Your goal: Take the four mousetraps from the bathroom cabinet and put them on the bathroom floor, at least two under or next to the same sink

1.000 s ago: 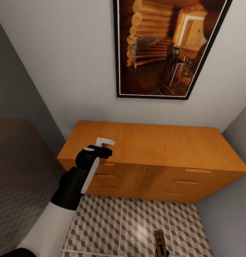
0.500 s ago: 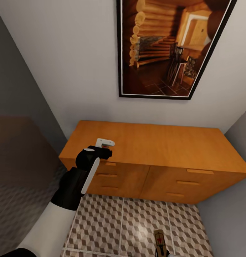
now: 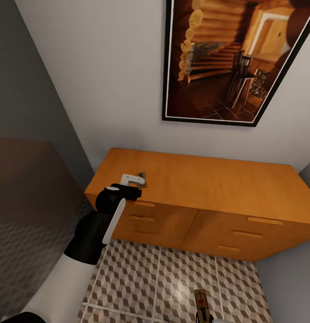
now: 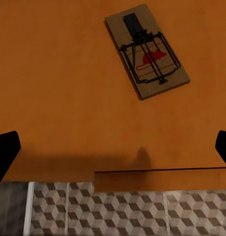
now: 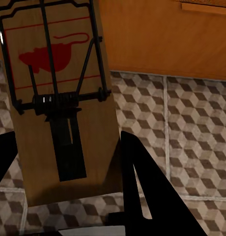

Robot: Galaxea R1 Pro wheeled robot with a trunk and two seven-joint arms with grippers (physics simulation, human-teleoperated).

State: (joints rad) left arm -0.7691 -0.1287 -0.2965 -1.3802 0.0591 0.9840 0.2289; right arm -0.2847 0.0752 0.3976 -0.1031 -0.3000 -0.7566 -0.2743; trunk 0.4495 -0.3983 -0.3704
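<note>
Left gripper (image 3: 136, 181): held over the front left part of the cabinet (image 3: 218, 188) top; in the left wrist view its two dark fingertips (image 4: 6, 150) are seen wide apart at the picture's sides, with nothing between them.
Mousetrap on the cabinet (image 4: 146, 50): laid flat on the orange-brown top, just beyond the left gripper and untouched by it; in the head view only a dark corner (image 3: 141, 174) is made out behind the white gripper body.
Right gripper (image 5: 69, 162): closed on a second mousetrap (image 5: 61, 98), gripped at its plain end, the red spot at the far end; this trap is seen low in the head view (image 3: 201, 303) above the bathroom floor (image 3: 141, 287).
Hidden or cut off: the right arm is cropped by the head view's lower edge; the held trap's top corners are cropped in the right wrist view.
Edges: the cabinet's front edge lies directly under the left gripper, tiles below it.
Open room: bare cabinet top stretches to the right; open tiles lie before the drawers; grey walls close both sides.
</note>
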